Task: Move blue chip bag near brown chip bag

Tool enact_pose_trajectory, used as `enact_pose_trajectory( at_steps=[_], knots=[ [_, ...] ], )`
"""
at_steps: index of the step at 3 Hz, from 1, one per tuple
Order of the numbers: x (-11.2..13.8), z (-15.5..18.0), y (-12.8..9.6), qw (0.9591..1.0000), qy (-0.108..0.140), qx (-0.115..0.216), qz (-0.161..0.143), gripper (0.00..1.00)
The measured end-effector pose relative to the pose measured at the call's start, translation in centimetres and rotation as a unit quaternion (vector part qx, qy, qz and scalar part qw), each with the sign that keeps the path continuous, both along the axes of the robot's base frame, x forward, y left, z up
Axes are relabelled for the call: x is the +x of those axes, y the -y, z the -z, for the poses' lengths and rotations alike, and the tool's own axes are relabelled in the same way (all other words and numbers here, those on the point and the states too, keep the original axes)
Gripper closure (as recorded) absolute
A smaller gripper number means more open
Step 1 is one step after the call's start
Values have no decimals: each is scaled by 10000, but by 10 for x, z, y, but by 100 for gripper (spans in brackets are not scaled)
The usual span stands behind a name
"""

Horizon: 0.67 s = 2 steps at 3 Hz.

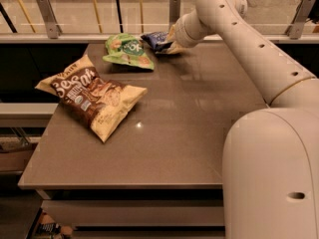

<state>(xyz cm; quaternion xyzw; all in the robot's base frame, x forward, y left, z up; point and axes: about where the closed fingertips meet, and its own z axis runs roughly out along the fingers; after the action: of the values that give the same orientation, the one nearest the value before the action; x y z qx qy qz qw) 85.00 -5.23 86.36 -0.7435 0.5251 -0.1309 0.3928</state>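
Observation:
The blue chip bag (pixel 154 39), small, dark navy and crinkled, is at the table's far edge, just right of a green snack bag. My gripper (pixel 172 43) is at the blue bag's right end, overlapping it, with the arm reaching in from the right. The brown chip bag (pixel 92 99), large with white lettering and pale yellow edges, lies flat on the left part of the table, well to the front left of the blue bag.
The green snack bag (pixel 127 51) lies between the blue bag and the table's far left corner. A railing with glass (pixel 99 19) runs behind the table (pixel 189 133). My robot body (pixel 271 173) fills the right foreground.

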Motion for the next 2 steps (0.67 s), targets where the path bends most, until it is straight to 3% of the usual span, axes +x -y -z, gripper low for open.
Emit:
enact_pose_trajectory(
  at_steps=[1, 2],
  knots=[
    [0, 3, -2, 10000, -23, -2, -15, 87],
    [1, 7, -5, 10000, -44, -3, -30, 100]
  ],
)
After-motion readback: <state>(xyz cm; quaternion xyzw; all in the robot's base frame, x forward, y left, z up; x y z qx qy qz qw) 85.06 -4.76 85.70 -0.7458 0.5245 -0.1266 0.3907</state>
